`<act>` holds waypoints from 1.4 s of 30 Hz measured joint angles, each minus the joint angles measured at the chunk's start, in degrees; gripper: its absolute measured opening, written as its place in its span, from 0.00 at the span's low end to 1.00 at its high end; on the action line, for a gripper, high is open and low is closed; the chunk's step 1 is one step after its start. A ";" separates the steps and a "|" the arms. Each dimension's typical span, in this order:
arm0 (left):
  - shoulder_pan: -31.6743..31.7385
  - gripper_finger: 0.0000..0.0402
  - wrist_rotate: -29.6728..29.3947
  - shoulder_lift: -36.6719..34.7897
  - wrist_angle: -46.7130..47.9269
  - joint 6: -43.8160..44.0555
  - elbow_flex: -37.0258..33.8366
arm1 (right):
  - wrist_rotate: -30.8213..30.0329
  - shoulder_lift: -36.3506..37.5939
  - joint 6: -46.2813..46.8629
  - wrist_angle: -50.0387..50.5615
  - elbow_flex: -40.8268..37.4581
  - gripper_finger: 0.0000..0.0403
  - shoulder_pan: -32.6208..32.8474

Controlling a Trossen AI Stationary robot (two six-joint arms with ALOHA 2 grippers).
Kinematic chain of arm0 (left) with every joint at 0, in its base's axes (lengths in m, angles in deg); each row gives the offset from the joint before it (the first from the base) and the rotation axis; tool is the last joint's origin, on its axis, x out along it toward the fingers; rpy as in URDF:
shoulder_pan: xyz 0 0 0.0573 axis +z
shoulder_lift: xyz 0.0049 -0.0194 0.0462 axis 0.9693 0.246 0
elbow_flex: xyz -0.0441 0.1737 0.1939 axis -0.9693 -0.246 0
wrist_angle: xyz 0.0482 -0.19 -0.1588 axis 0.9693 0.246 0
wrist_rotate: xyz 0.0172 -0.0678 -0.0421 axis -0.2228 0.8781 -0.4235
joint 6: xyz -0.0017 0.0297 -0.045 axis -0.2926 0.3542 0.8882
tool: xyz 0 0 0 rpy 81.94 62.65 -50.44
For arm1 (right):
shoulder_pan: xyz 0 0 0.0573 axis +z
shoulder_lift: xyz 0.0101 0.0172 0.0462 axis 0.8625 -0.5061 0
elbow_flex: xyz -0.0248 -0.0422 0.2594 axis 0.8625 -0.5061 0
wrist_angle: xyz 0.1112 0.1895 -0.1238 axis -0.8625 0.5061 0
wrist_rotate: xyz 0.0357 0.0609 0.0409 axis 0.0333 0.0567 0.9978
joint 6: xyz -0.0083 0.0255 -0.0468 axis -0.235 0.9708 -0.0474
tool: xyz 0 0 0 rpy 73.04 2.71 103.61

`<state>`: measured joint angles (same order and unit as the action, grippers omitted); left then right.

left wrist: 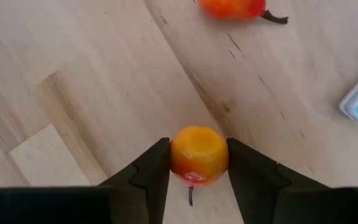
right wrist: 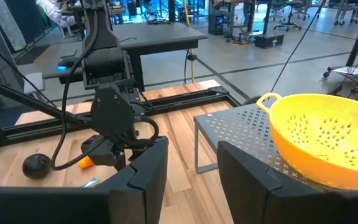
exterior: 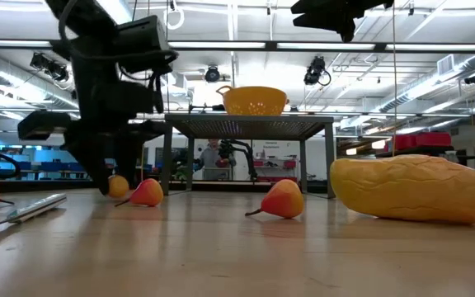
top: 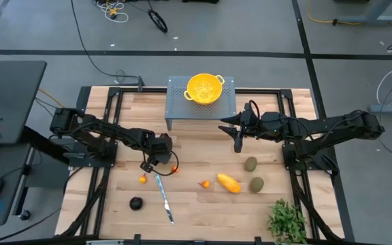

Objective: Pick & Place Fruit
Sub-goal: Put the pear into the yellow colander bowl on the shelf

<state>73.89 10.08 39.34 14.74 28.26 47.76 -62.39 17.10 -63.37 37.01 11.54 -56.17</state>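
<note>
My left gripper (top: 148,165) points down over the table's left middle, part open around a tiny orange-red fruit (left wrist: 199,155). Three more tiny orange-red fruits (top: 142,179) (top: 174,169) (top: 205,183) lie close by on the wood. To the right lie a yellow-orange oblong fruit (top: 228,183) and two olive-green ovals (top: 250,163) (top: 256,184). A dark round fruit (top: 136,203) sits near the front left. My right gripper (right wrist: 191,165) hangs open and high beside the yellow colander (top: 205,88). My left gripper's two fingers stand either side of the tiny fruit, not yet pinching it. The fingers come from above, slanting down. The fruit's stem sticks out below it, and the low view shows the fruit (exterior: 119,186) down at table level.
The colander stands on a grey perforated stand (top: 175,102) at the far middle. A slim silver knife (top: 164,197) lies just in front of my left gripper. A leafy green plant (top: 288,221) sits at the front right corner.
</note>
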 joint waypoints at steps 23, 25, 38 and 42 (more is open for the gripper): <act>0.00 0.38 -0.09 -3.14 11.30 -2.49 14.28 | 0.00 -0.02 0.00 -0.48 0.00 0.37 0.00; 0.00 0.38 -0.36 -4.47 11.09 -1.68 15.27 | 0.00 -0.02 -0.01 -0.76 0.02 0.37 -0.01; 0.04 0.37 -2.95 -15.55 11.94 2.73 15.98 | 0.01 -0.02 -0.44 -2.61 0.02 0.37 -0.02; 0.04 0.37 -3.75 -17.32 12.01 3.91 15.96 | -0.02 -0.02 -0.44 -3.28 0.02 0.37 -0.02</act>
<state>73.94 6.33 22.02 26.75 32.17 63.72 -62.41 17.08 -63.81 33.73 11.56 -56.19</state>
